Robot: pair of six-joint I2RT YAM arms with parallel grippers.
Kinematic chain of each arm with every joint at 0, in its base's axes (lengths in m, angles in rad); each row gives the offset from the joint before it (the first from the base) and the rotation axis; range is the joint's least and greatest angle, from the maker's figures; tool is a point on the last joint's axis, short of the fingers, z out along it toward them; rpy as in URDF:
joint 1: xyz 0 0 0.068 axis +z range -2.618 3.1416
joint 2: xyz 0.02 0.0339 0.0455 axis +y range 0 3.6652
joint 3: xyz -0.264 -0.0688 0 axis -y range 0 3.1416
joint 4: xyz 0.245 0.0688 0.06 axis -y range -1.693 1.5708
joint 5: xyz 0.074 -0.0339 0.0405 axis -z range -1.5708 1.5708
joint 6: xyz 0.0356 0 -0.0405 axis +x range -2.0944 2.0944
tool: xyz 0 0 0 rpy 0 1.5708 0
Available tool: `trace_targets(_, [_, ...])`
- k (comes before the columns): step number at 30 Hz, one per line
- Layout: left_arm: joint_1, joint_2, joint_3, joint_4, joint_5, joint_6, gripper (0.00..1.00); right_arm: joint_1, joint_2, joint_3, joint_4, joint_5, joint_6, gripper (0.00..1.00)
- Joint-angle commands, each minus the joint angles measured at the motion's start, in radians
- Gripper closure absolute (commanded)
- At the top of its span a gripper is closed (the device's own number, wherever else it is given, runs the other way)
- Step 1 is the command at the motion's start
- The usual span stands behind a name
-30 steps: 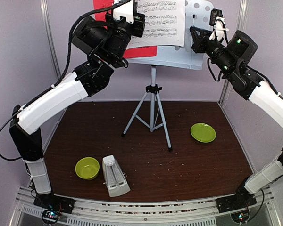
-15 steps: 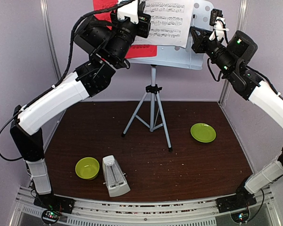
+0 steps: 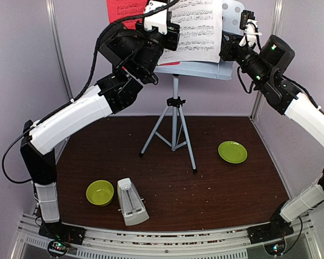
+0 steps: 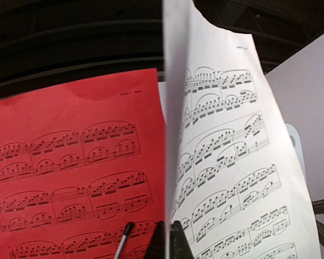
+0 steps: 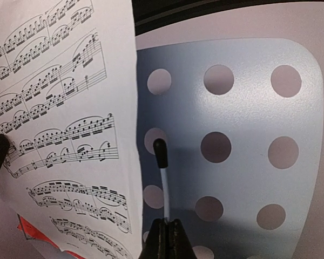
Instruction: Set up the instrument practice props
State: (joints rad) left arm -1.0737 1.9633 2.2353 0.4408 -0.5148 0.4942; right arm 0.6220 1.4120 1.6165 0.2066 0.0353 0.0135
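Currently pinches the white sheet of music [image 3: 197,27] in the left gripper [image 4: 166,238]: fingertips pressed together on the paper's left edge, at the bottom middle of the left wrist view. Holds this sheet upright at the top centre of the overhead frame, in front of the perforated music stand [image 3: 205,71], with the left border of the paper bent toward the camera. Shows the red sheet of music [image 3: 123,8] further left, at the upper left part of the stand, partly hidden behind the left arm. Shows also the left page-holder rod [image 4: 122,238], black-tipped, lying across the bottom of the red sheet, just beside the closed fingertips.

Clamps with the right gripper [image 5: 166,237], at the upper right of the overhead frame, the right page-holder rod [image 5: 163,186]: jaws together on its lower end, black tip pointing up in the right wrist view. Sets this rod just to the right of the white sheet's border, over the round holes of the stand; cannot tell whether touching the panel behind.

Rests the stand on its tripod [image 3: 175,116] at the middle back of the brown table [image 3: 232,189]. Finds the small white metronome [image 3: 132,202] at the lower left of the overhead frame, on the table, just to the right of the lime-green bowl [image 3: 100,192]; cannot tell if upright or lying. Finds the lime-green plate [image 3: 232,151] at the right middle, well apart from both.
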Motion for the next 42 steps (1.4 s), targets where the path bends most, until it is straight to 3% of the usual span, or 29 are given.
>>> trace_targets(1, [-0.025,-0.014,0.025,0.182,-0.147,0.018,1.0,0.005,-0.011,-0.013,0.0,0.026,-0.018,1.0])
trace_targets(15, [-0.126,0.048,0.074,0.317,-0.242,0.306,1.0,0.013,-0.02,-0.028,0.006,0.055,-0.018,1.0])
trace_targets(21, [-0.126,0.075,0.106,0.213,-0.207,0.212,1.0,0.016,-0.027,-0.036,0.008,0.048,-0.025,1.0])
trace_targets(31, [-0.138,0.129,0.176,0.314,-0.264,0.234,1.0,0.024,-0.038,-0.05,0.013,0.061,-0.042,1.0])
trace_targets(38, [-0.151,0.176,0.24,0.227,-0.254,0.195,1.0,0.03,-0.035,-0.05,0.019,0.062,-0.045,1.0])
trace_targets(42, [-0.16,0.178,0.228,0.16,-0.18,0.14,1.0,0.034,-0.031,-0.05,0.022,0.058,-0.049,1.0])
